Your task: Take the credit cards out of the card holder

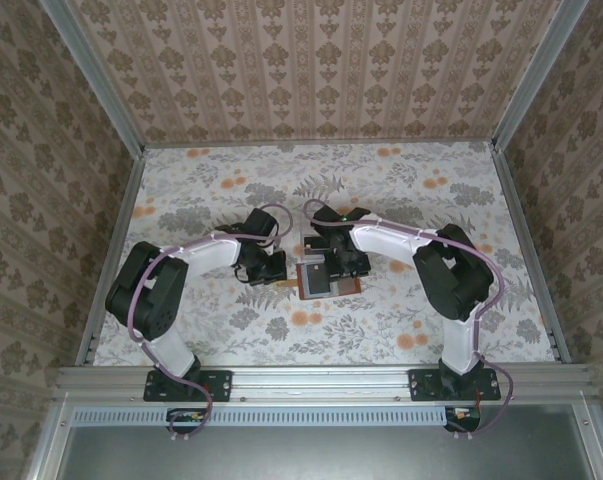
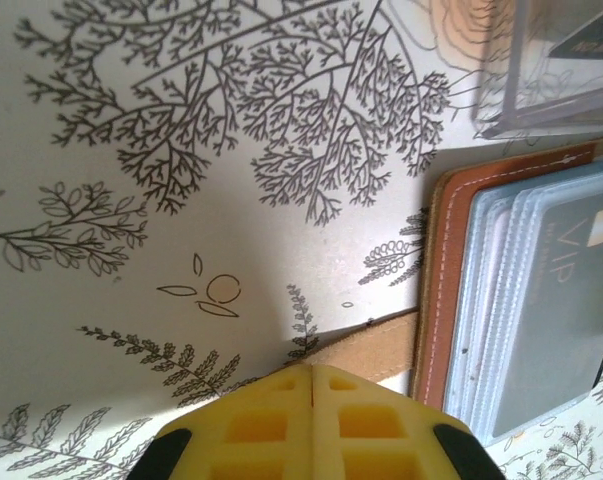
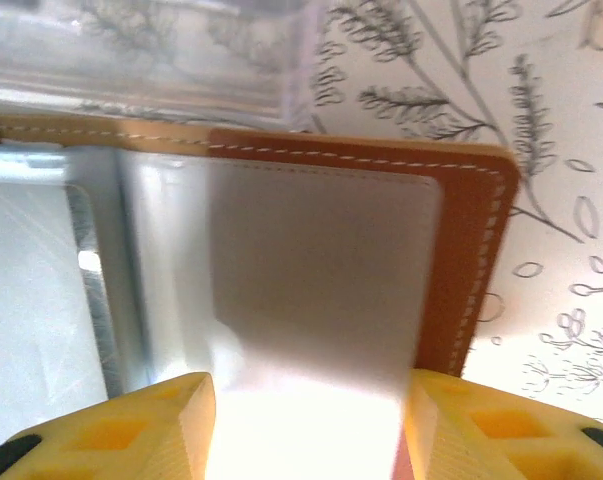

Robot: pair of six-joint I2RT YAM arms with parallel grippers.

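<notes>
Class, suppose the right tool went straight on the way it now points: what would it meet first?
Probably the pale card lying over the wallet, between the fingers of the right tool; beyond it lies the wallet. Depth is unclear, so it might pass just above the card.

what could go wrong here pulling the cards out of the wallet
1. The right end effector stands open astride a blurred pale card. Closing there might also pinch the pocket and drag the wallet.
2. The shut left end effector sits only at the tab, so the wallet may swivel under a pull.
3. The clear tray lies close beside the wallet, so a pulled card could catch on it.
</notes>
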